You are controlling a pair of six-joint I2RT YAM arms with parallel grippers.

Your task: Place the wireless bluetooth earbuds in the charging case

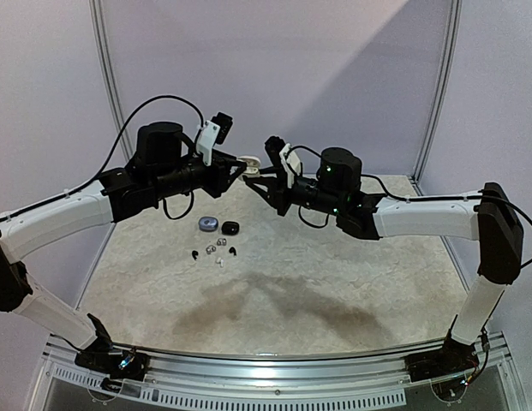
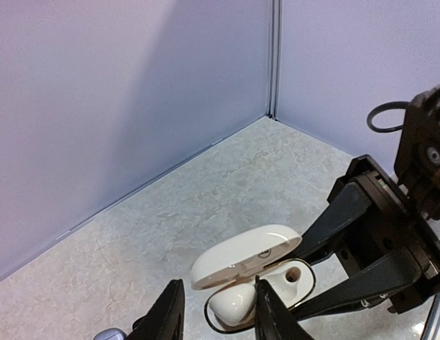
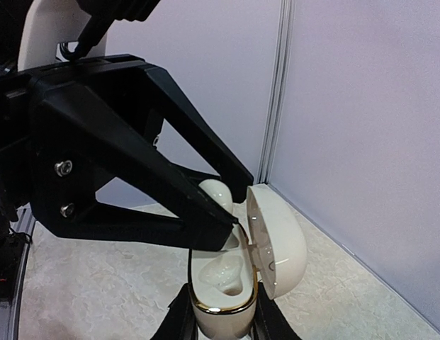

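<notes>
A white charging case (image 1: 248, 161) with a gold rim hangs in the air between the two arms, its lid (image 3: 278, 241) swung open. My right gripper (image 3: 220, 322) is shut on the case's base (image 3: 218, 312) from the side. One white earbud (image 2: 231, 303) sits in a socket of the case; the other socket (image 3: 234, 273) is bare. My left gripper (image 2: 218, 317) is open around that earbud: one finger (image 2: 271, 312) is right beside it and the other (image 2: 166, 315) stands apart. Several more tiny earbuds (image 1: 214, 251) lie on the table.
A round blue-grey case (image 1: 208, 224) and a small black case (image 1: 230, 227) lie on the marbled table (image 1: 334, 274) behind the loose earbuds. Lilac walls close off the back and sides. Both arms reach in over the far middle of the table.
</notes>
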